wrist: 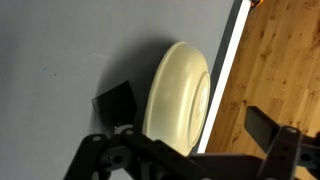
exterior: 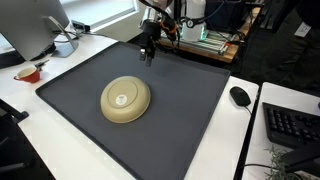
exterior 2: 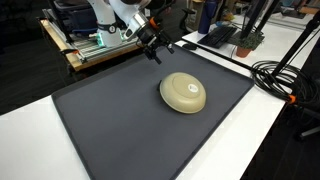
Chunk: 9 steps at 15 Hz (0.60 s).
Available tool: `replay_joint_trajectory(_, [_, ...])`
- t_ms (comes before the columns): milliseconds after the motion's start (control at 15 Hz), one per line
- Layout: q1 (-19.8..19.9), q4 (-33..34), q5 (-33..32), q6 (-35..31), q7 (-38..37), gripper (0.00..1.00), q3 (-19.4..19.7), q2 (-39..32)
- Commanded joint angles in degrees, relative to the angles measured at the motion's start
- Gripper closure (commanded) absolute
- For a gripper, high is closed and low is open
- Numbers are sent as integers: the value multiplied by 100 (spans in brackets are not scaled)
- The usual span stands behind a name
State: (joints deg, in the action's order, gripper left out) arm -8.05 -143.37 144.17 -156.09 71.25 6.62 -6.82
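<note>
**A:** Exterior view first. Where is it?

**B:** Cream bowl (exterior: 125, 100) sits upside down near the middle of the dark mat (exterior: 195, 125), rim raised on one side and foot ring up. The gripper (exterior: 147, 55) hangs over the mat's far edge, well apart from the bowl and holding nothing. A mouse (exterior: 240, 96) and keyboard (exterior: 295, 125) lie off the mat. The red dish (exterior: 28, 73) is too small to read its contents.

**A:** The opposite exterior angle?

**B:** Same layout. The bowl (exterior 2: 184, 93) lies on the mat (exterior 2: 110, 130) with a small black object at its edge. The gripper (exterior 2: 156, 52) is above and beyond it with its fingers spread wide.

**A:** Wrist view?

**B:** The bowl fills the centre (wrist: 180, 95), framed between the two dark fingers (wrist: 118, 99), jaws fully apart, no contact.

**A:** Handling?

**B:** My judgement is that it is stiff, smooth and fairly light. The domed wall likely slips under a pinch. If it is ceramic, it chips when dropped.

**A:** Where would you grip it?

**B:** The rim offers some purchase where it is raised. That looks the surest hold; the foot ring on top and the dome are too wide to straddle.

**A:** Contents?

**B:** Inverted, so it carries nothing on top. What lies beneath is hidden.
</note>
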Motion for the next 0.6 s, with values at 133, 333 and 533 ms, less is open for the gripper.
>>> replay_joint_trajectory(133, [222,196,-35,798,472,0,17,-594])
replay_joint_trajectory(333, [219,205,-52,1124,647,0,42,-791])
replay_joint_trajectory(533, [206,230,-45,1287,734,0,62,-949])
